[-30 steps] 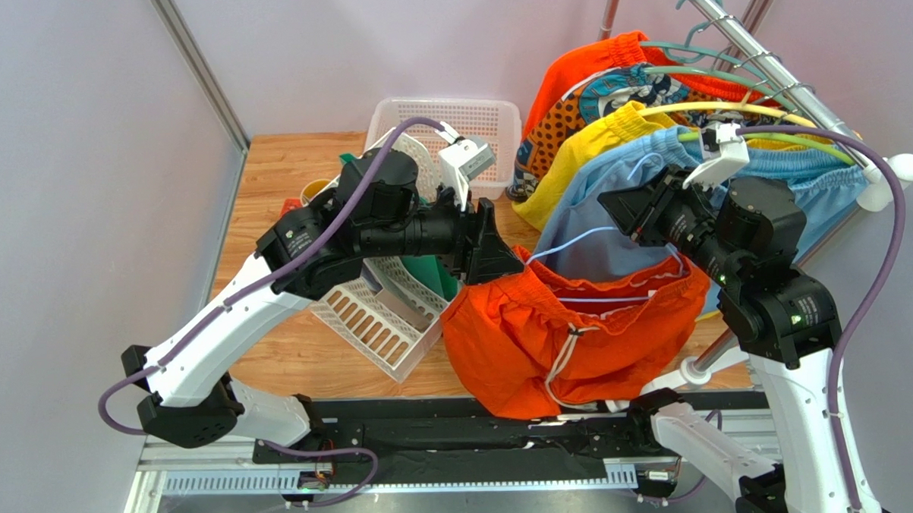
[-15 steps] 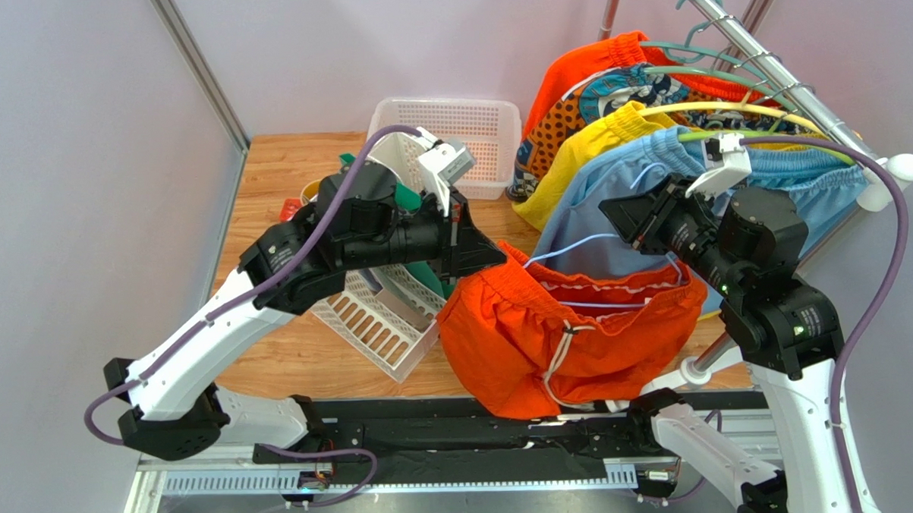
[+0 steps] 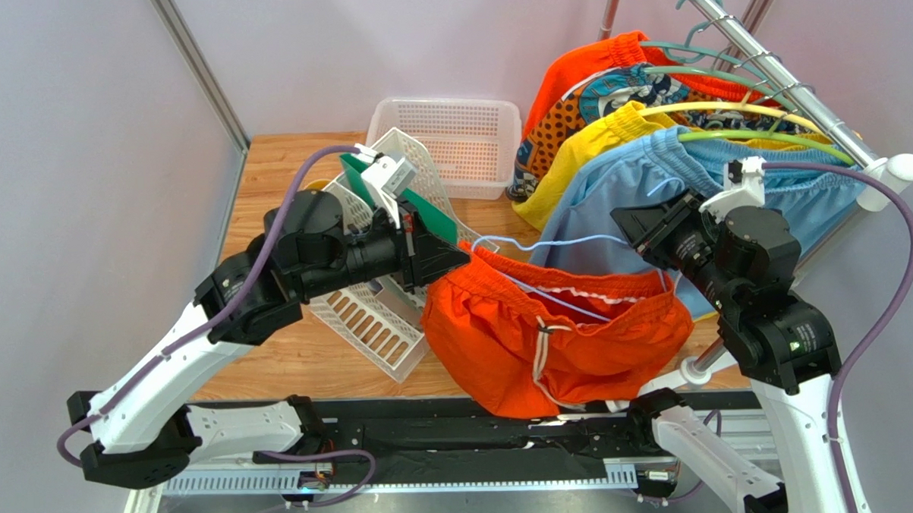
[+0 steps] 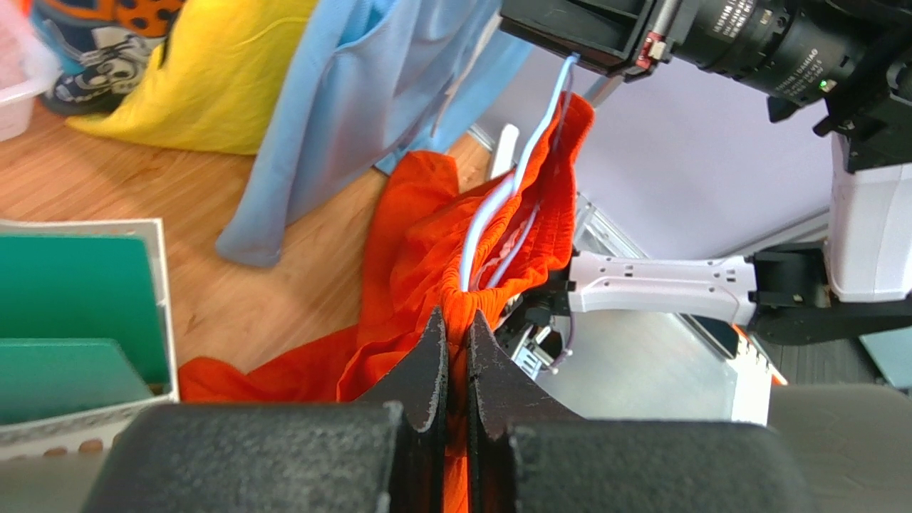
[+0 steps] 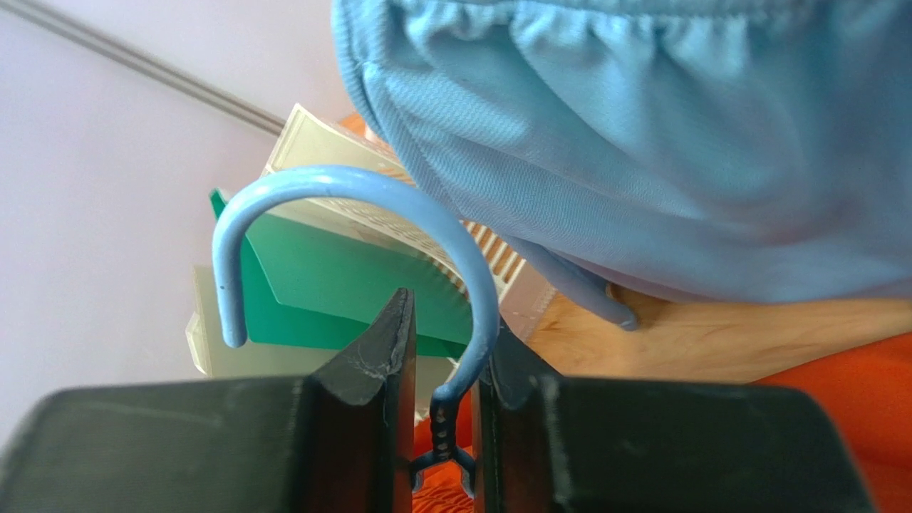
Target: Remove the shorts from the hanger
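Note:
The bright orange shorts [image 3: 521,345] hang between my two grippers on a light blue hanger [image 3: 537,247], low over the table's near edge. My left gripper [image 3: 450,257] is shut on the left end of their waistband; in the left wrist view [image 4: 455,321] orange cloth [image 4: 407,246] is pinched between the jaws, and the hanger [image 4: 487,214] runs out of the waistband. My right gripper [image 3: 637,222] is shut on the hanger's neck below its hook [image 5: 353,184], seen in the right wrist view [image 5: 444,321]. The light blue shorts [image 3: 607,194] hang on the rail behind.
The metal rail [image 3: 762,58] runs at the back right with several hangers, a yellow pair [image 3: 583,144] and a patterned pair [image 3: 559,116]. A white basket [image 3: 451,131] stands at the back. A tilted white basket [image 3: 366,322] with a green sheet [image 3: 425,212] lies under my left arm.
My left gripper has closed on the orange waistband and pulled it a little to the left. My right gripper has shifted a little right with the hanger.

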You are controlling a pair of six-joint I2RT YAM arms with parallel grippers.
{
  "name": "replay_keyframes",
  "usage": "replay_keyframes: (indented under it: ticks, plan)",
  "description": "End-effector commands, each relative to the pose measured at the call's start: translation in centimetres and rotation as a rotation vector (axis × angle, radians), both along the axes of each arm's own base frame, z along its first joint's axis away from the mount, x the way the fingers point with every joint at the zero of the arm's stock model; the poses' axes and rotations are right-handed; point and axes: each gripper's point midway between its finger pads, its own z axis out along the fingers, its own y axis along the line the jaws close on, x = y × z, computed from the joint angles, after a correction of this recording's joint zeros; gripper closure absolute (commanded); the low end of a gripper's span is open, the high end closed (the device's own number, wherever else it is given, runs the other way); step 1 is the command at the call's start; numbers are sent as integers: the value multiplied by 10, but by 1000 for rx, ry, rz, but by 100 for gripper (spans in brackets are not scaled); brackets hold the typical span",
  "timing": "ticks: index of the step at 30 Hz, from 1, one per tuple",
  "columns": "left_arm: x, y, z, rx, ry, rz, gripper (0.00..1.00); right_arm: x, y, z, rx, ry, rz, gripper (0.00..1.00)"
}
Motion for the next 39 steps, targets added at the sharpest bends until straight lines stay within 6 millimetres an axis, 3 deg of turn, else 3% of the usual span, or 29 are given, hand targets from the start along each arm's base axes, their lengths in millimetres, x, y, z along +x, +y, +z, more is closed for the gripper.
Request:
replay_keyframes:
  ticks: [1, 7, 8, 14, 20, 28, 31, 33, 35, 37, 38, 39]
  plan:
    - [7, 24, 15, -73, -25, 111, 100, 4, -8, 11, 155, -15, -111, 100]
    - [1, 52, 6, -118, -4, 187, 100, 12, 1, 16, 280, -19, -114, 100]
    - [2, 52, -1, -108, 6, 192, 100, 14, 3, 18, 297, -18, -108, 100]
    - [5, 49, -1, -121, 7, 188, 100, 15, 16, 30, 398, -18, -60, 100]
    - [12, 28, -3, -113, 32, 131, 100, 9, 44, 46, 463, -23, 102, 100]
    - [28, -10, -6, -116, 102, 28, 100, -11, 66, 101, 500, -178, 313, 100]
    - [36, -20, 7, -124, 102, 3, 100, -19, 62, 120, 502, -235, 315, 100]
    - [44, -25, 6, -100, 97, 7, 100, -22, 53, 121, 467, -220, 266, 100]
    - [48, -27, 19, -108, 74, 6, 100, -29, 46, 121, 437, -224, 242, 100]
    - [53, -42, 11, -86, 104, -25, 100, -33, 40, 114, 403, -221, 217, 100]
    - [53, -46, 16, -91, 111, -41, 100, -41, 36, 115, 402, -236, 210, 100]
    - [55, -60, 6, -81, 157, -80, 100, -41, 34, 109, 394, -226, 193, 100]
